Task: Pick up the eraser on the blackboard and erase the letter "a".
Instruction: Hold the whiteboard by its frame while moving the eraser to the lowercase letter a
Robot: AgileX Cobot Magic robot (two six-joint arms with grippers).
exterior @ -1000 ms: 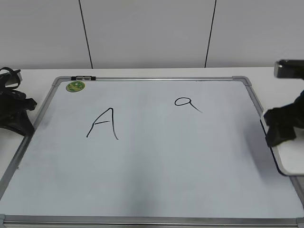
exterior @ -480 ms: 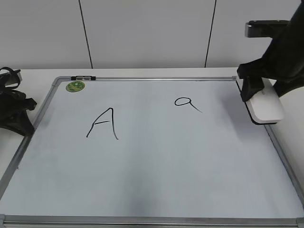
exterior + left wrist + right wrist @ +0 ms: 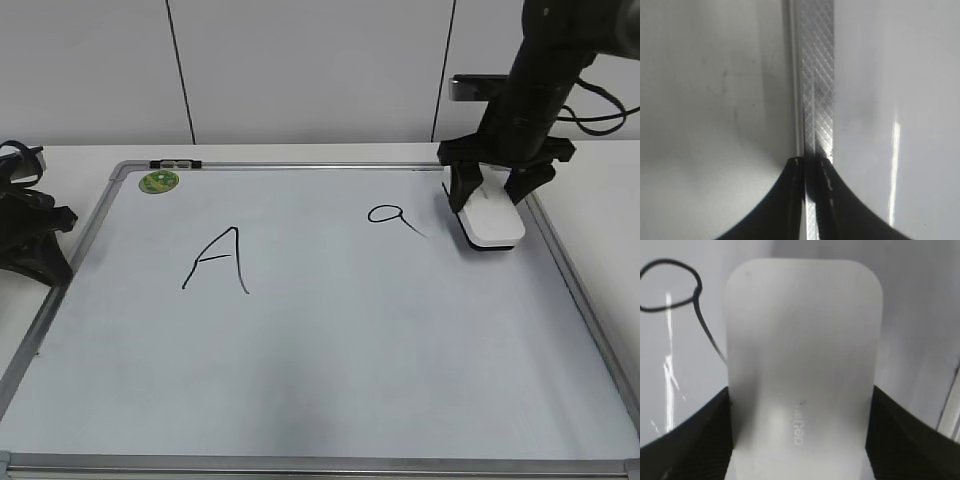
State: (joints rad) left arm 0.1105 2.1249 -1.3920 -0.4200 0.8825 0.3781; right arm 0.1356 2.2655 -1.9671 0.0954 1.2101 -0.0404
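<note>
Gripping the eraser [image 3: 489,219] between its black fingers, your right gripper [image 3: 492,192] sets it on the blackboard [image 3: 330,370], just right of the letter "a" [image 3: 394,218]. Your left gripper [image 3: 35,245] sits at the board's left frame edge; you can't tell whether its jaws are parted.
</note>
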